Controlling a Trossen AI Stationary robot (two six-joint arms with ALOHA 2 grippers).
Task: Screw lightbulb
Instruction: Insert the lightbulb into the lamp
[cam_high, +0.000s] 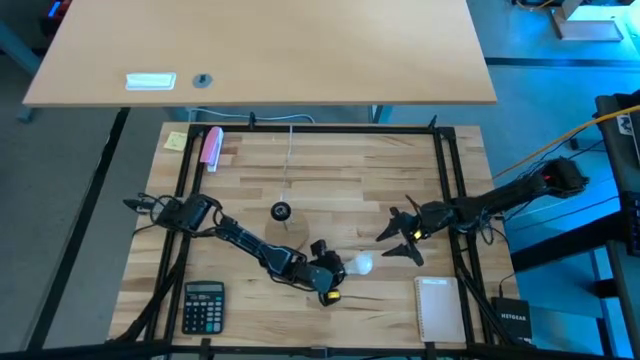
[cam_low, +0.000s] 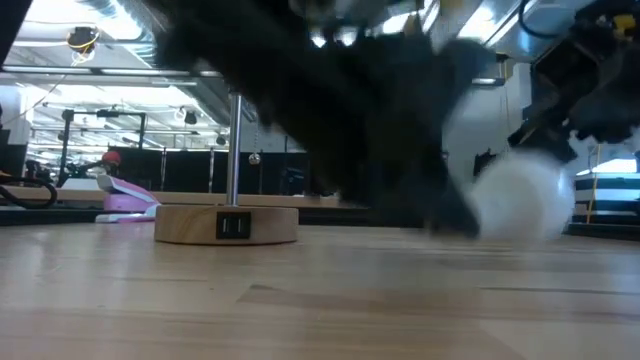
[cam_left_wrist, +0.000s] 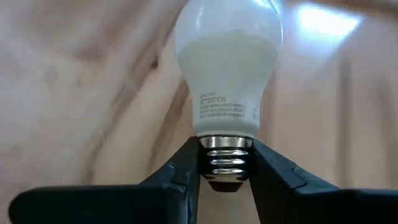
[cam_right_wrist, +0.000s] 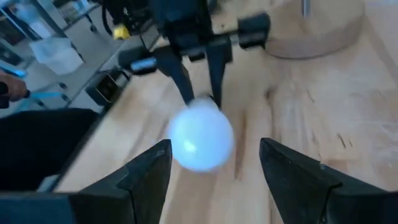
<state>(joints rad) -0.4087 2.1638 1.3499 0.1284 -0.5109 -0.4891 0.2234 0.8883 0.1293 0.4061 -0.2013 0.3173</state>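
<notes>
The white lightbulb (cam_left_wrist: 228, 68) sticks out from my left gripper (cam_left_wrist: 227, 169), which is shut on its silvery screw base. In the high view the bulb (cam_high: 360, 265) is at the table's near middle, its glass end toward the right. My right gripper (cam_high: 398, 245) stands open just right of the bulb and faces its round end (cam_right_wrist: 200, 140), with one finger (cam_right_wrist: 149, 174) off to each side and clear of it. The black socket (cam_high: 281, 211) stands upright on its round wooden base (cam_low: 227, 222), farther back and to the left. My left gripper pinches the bulb's threaded screw base (cam_left_wrist: 227, 155) between its two fingers (cam_left_wrist: 186, 171), one on each side. The fingers come from the table's left, slanting a little downward, in line with the bulb. The glass end points away from the gripper toward the right gripper.
A calculator (cam_high: 203, 305) lies near the front left and a white pad (cam_high: 437, 308) near the front right. A pink object (cam_high: 212, 147) and a yellow note (cam_high: 176, 141) lie at the far left. Black frame rails (cam_high: 445, 170) border the wooden table.
</notes>
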